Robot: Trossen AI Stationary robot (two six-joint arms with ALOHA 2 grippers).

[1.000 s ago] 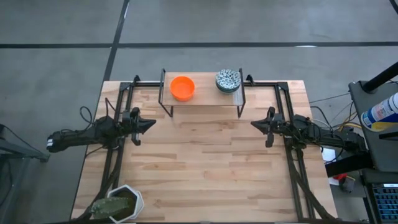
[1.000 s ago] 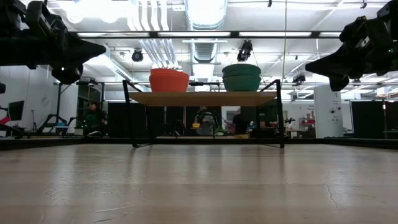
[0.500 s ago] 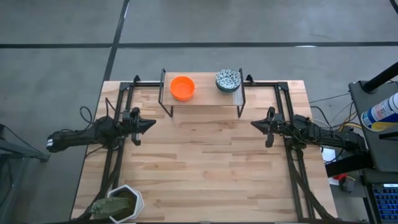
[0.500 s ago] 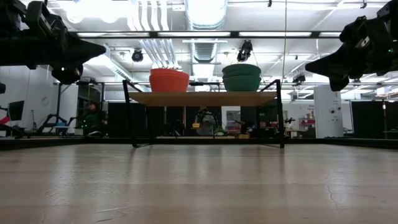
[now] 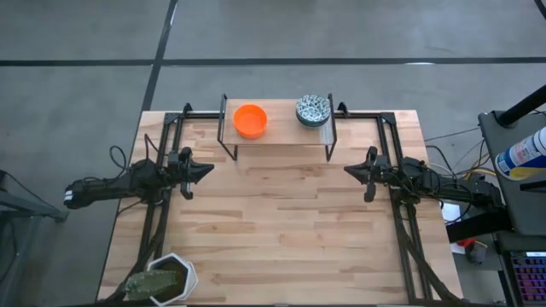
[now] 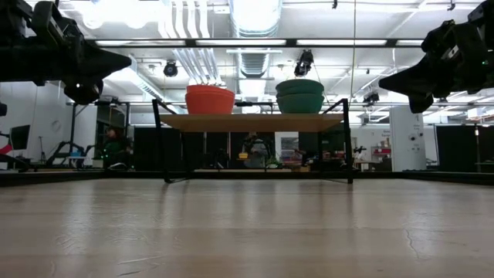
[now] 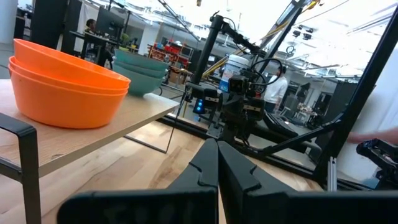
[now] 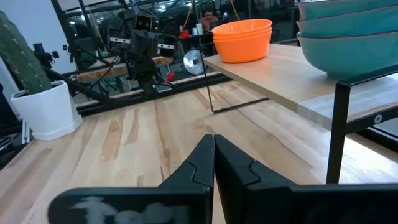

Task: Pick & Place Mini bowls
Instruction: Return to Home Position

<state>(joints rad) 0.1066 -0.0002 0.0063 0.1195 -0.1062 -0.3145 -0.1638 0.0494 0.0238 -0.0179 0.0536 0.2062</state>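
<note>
Two stacks of mini bowls stand by their bases on a raised wooden shelf (image 5: 281, 135) at the table's far edge. The orange stack (image 5: 250, 120) is on the shelf's left part. The stack that is speckled inside and teal outside (image 5: 313, 110) is on its right part. The low view shows the orange stack (image 6: 210, 100) and the teal-sided stack (image 6: 300, 96) side by side. My left gripper (image 5: 209, 169) hovers shut above the table's left part, pointing right. My right gripper (image 5: 348, 170) hovers shut above the right part, pointing left. Both are nearer than the shelf and touch nothing.
The shelf stands on thin black metal legs (image 6: 160, 139) with open room beneath. A white hexagonal plant pot (image 5: 168, 279) sits at the table's near left corner. Bare wood (image 5: 277, 213) lies between the two grippers. People and equipment show in the room beyond the table.
</note>
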